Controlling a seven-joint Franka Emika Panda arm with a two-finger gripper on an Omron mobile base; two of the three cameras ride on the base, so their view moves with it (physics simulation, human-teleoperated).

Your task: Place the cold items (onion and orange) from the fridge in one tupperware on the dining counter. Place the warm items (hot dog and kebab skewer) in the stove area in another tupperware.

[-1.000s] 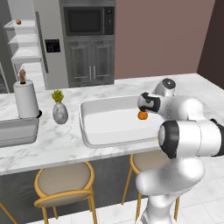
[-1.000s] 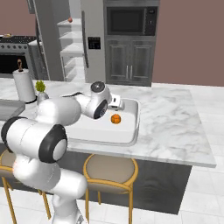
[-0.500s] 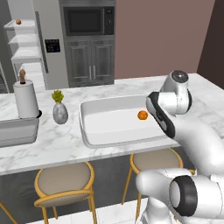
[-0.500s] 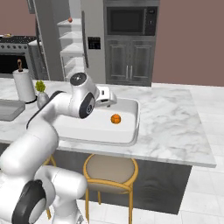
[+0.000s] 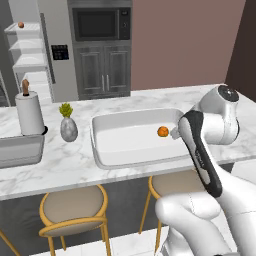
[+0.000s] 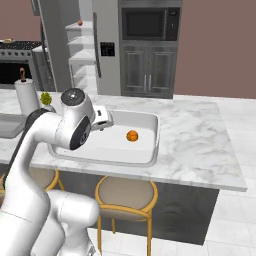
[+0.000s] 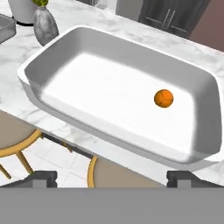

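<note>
While the end effector [image 7: 112, 177] hangs above the near edge of the desk [image 5: 125, 167] with its jaws spread wide and nothing between them, the orange [image 5: 162, 131] lies alone inside the large white tub [image 5: 102, 157], toward its right end. A small vase [image 5: 69, 129] and a paper towel roll [image 5: 30, 113] stand left of the tub. Stools [image 5: 74, 207] sit below.

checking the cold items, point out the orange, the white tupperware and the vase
orange [image 7: 163, 98], hand view, centre of the fruit
white tupperware [image 7: 109, 48], hand view, far inner wall
vase [image 5: 69, 129], left base view, grey body
</note>
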